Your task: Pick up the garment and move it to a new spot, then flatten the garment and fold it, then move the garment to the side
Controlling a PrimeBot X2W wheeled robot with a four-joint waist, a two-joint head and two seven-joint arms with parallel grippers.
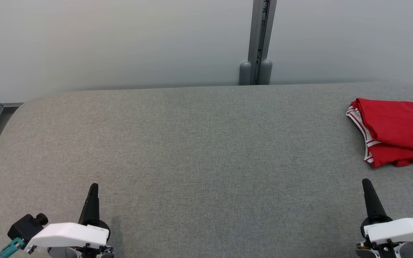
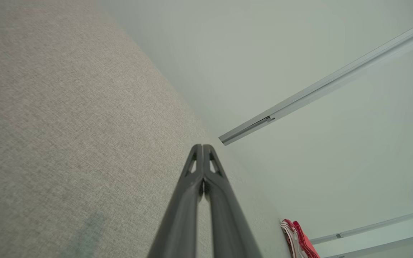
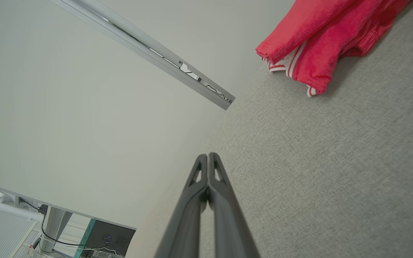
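Head view shows the red garment (image 1: 396,129) lying in a loose fold at the far right edge of the desk (image 1: 206,154), partly cut off by the frame. The left gripper (image 1: 94,190) and right gripper (image 1: 368,190) sit at the near corners, well apart from it, each with its fingers (image 2: 186,200) pressed together and holding nothing. From the stacked layers, either the folding is done and the cloth set aside, or it awaits its first pickup; I cannot tell which. If the latter, the right fingers must part, reach forward and pinch an edge.

Grey fabric table (image 1: 192,143), folded red garment (image 1: 396,129) on it
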